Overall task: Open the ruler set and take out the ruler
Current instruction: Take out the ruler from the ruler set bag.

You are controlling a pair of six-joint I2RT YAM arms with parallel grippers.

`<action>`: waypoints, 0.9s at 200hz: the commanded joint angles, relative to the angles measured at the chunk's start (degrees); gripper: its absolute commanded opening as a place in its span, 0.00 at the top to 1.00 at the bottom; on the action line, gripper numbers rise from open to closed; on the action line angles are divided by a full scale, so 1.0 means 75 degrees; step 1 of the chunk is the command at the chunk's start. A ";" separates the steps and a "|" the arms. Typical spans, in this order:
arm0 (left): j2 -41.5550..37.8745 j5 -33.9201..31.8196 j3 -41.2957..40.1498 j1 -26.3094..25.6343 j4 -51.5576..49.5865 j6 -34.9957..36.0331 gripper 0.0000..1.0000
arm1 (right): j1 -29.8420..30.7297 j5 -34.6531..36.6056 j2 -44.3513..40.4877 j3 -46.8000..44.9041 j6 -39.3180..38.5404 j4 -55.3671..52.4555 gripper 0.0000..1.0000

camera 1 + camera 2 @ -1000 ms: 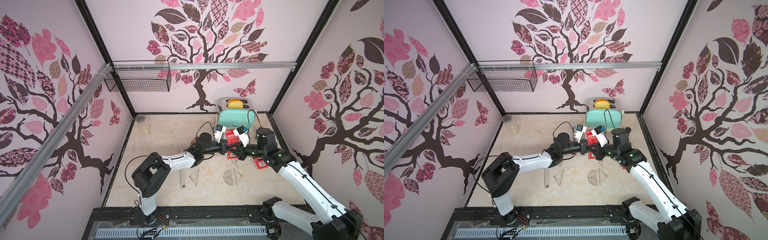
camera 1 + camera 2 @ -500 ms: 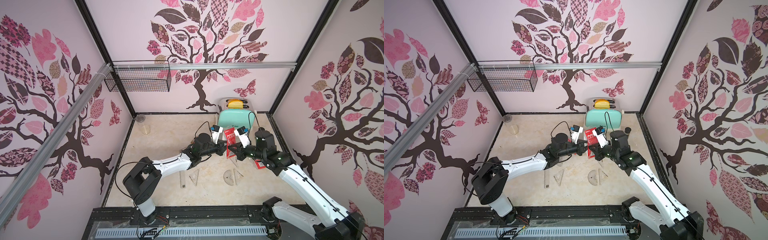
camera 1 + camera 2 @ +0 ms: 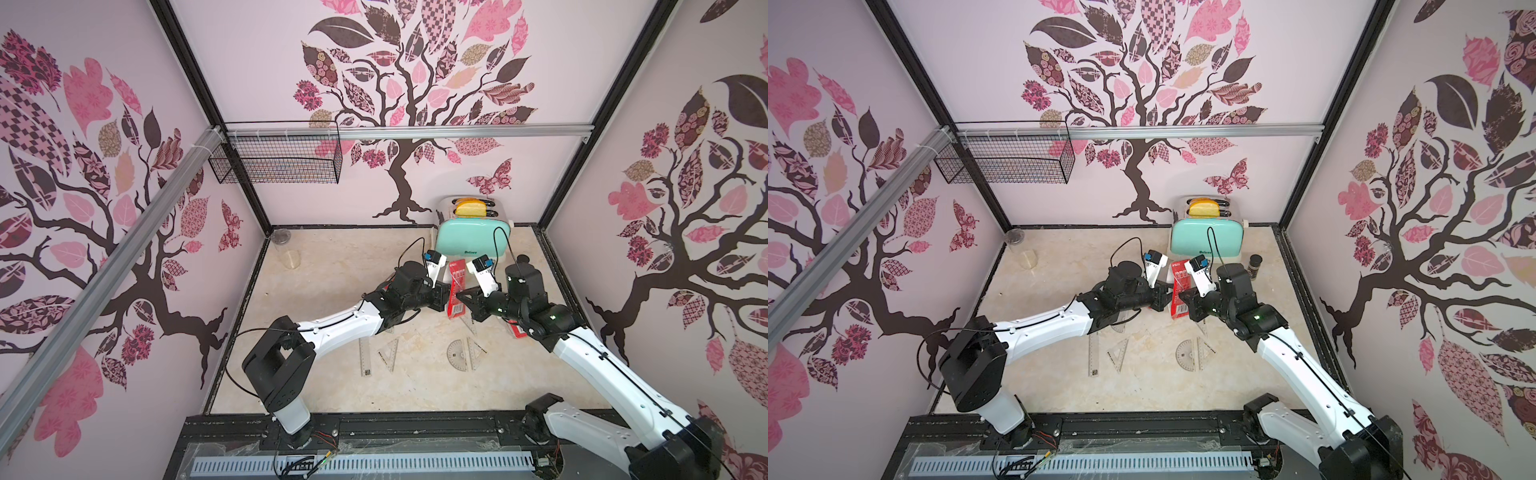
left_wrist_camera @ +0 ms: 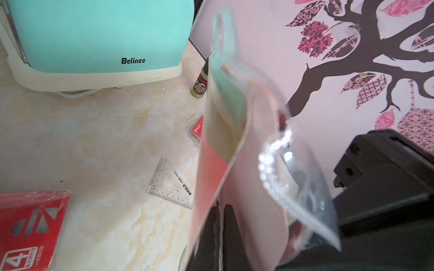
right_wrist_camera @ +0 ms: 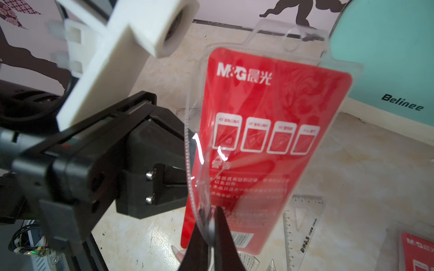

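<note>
The ruler set pack [image 3: 458,274] has been turned upright, clear of the worktop [image 3: 332,291]. Left gripper [image 4: 220,218] and right gripper [image 5: 210,225] jaws are closed on its opposite sides; pulling apart should open it.

Tabletop [image 3: 332,286] w/ toaster [image 3: 473,243], ruler [image 3: 365,356], protractor [image 3: 457,355], cup [image 3: 290,258].

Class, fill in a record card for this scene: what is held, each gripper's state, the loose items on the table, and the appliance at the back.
Held item: red ruler set pouch, lifted upright between the arms
Left gripper: shut on the pouch's edge
Right gripper: shut on the pouch from the other side
Loose on table: straight ruler, set square, protractor
At the back: mint toaster, yellow slice in a slot
</note>
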 commanded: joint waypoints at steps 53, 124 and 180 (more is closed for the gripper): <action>0.0673 -0.1264 0.1116 -0.0087 -0.0520 0.0131 1.00 | -0.0001 -0.0942 -0.0033 -0.0284 0.0315 0.0776 1.00; 0.1009 -0.0932 0.1687 -0.0112 -0.0596 -0.0821 1.00 | 0.0104 -0.0171 -0.0001 -0.0391 0.0224 0.0556 1.00; 0.0828 -0.0405 0.2144 -0.0094 -0.1724 -0.0456 1.00 | 0.0102 0.1133 0.0136 -0.0413 0.0026 0.0134 1.00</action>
